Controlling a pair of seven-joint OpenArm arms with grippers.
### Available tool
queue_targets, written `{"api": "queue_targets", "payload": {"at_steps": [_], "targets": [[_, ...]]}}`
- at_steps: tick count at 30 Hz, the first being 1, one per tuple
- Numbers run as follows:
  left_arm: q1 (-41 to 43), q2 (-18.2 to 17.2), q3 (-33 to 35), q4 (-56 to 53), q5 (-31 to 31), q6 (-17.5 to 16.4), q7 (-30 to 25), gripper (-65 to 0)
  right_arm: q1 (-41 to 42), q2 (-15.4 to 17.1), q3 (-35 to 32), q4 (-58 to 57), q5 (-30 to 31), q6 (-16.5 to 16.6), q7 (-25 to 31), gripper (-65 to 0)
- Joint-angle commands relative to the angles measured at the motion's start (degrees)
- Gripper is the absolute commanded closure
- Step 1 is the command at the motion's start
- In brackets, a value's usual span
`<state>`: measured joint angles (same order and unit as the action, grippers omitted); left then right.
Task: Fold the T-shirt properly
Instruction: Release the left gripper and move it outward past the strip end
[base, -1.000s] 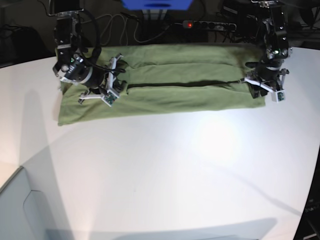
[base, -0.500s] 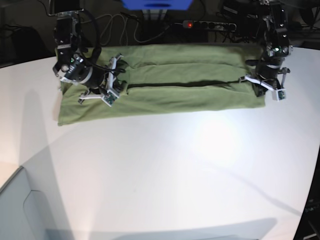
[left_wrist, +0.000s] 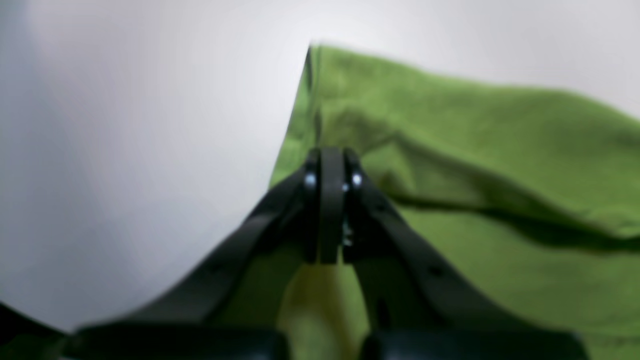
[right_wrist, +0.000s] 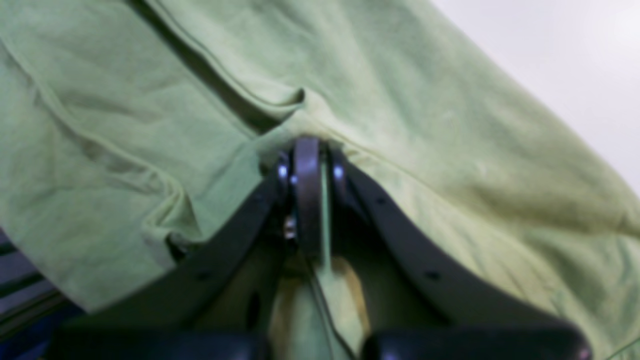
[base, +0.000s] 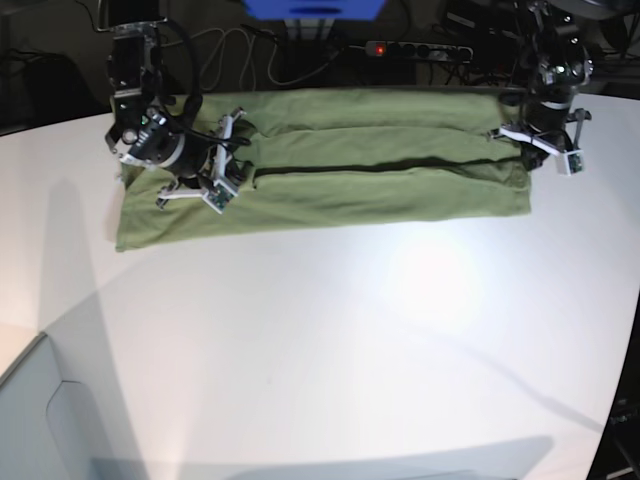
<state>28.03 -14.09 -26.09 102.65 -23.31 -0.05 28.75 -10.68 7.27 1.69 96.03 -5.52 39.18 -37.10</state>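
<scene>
Now, T-shirt band near table far edge — both pincers shut and empty above its ends

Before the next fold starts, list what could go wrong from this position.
1. The left gripper is shut and empty above the very edge of the T-shirt; a thin pinch there may slip out when lifted.
2. The right gripper is shut and empty above a bunched ridge of cloth, so a grip there may drag extra layers and undo the existing folds.
3. Both grippers sit above opposite ends; uneven lifting could skew the long band across the table.
</scene>
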Motion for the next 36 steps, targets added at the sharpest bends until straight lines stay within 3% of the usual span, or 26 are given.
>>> {"api": "queue_targets", "payload": {"at_steps": [1,9,18,22,24,27,31,34,36], "targets": [[0.58,-0.46,-0.42,0.95,-0.29,0.01,-1.28,0.0,0.52,0.07,0.11,1.07,0.9,0.82,1.1,-0.2],[1.55,-0.37,-0.42,0.95,-0.29,0.01,-1.37,0.0,0.52,0.07,0.28,1.69,0.99,0.82,1.28,-0.2],[1.29,-0.46,-1.21,7.11,-0.29,0.01,-1.37,0.0,-1.06,0.07,0.28,12.41,0.99,0.82,0.84,-0.3],[-3.11,-0.37,-3.23,8.69,-0.38,0.1,-0.75,0.0,-1.23,0.07,0.28,12.32,0.99,0.82,0.84,-0.3],[-4.78,-0.55,-3.58,8.69,-0.21,0.36,-0.31,-7.7,-1.85,0.07,0.28,12.32,0.99,0.82,0.84,-0.3],[-9.09,-0.64,-3.58,8.43,0.06,0.27,4.17,-20.5,-1.85,0.07,0.28,12.32,0.99,0.82,0.84,-0.3],[-14.8,-2.48,-1.83,7.46,0.23,0.01,12.52,-14.9,-1.94,0.07,0.28,12.32,0.9,0.82,0.75,-0.3],[-18.76,-7.06,2.92,5.52,0.23,0.01,19.12,-12.2,-2.03,0.16,0.28,12.32,0.9,0.82,0.75,-0.3],[-20.34,-11.89,8.11,3.68,0.23,0.01,23.69,-12.1,-2.82,0.16,0.28,12.32,0.9,0.82,0.75,-0.3]]}}
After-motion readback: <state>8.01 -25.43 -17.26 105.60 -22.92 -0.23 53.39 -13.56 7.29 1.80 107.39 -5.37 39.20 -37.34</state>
